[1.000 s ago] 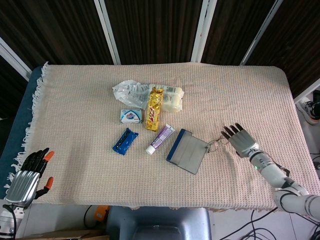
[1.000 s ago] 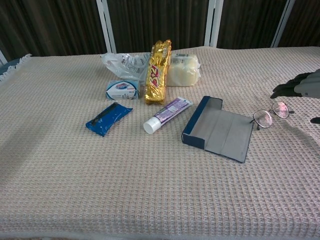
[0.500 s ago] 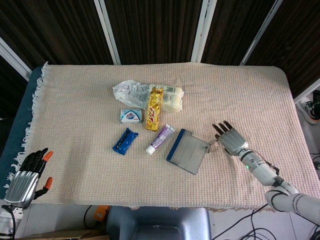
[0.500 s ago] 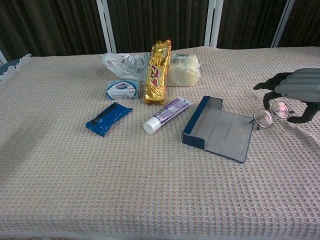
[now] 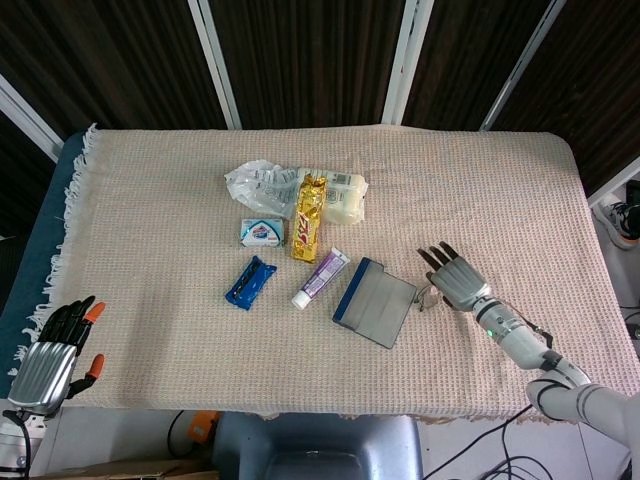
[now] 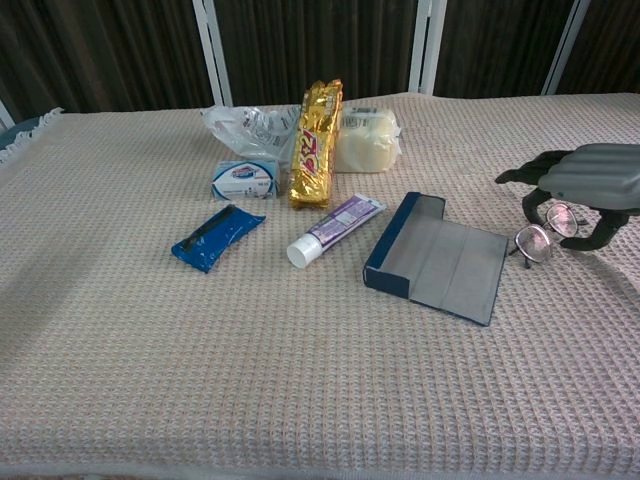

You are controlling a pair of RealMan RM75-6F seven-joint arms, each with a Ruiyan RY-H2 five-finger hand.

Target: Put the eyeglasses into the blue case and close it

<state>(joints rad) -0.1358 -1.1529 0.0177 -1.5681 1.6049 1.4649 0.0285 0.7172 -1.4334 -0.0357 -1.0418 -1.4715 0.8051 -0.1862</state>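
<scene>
1. Nearest the robot, the left hand [image 5: 45, 365] hung off the worktop's near-left edge, far left of the blue case [image 6: 437, 258]; its fingers were loosely curled and held nothing.
2. The blue case lay open on the worktop [image 6: 300, 380], grey lining up and empty, so nothing had been packed yet.
3. Just right of the case, the eyeglasses [image 6: 545, 232] rested on the cloth close to its open flap.
4. The right hand [image 6: 585, 190] arched over the eyeglasses with fingers spread and curved downward; whether they touched the frame could not be told.
5. Left of the case lay a toothpaste tube [image 6: 335, 230], a blue packet [image 6: 217, 237] and a gold packet [image 6: 317, 143].
6. Judging from this, the grasp, the placing and the closing all remained.
</scene>
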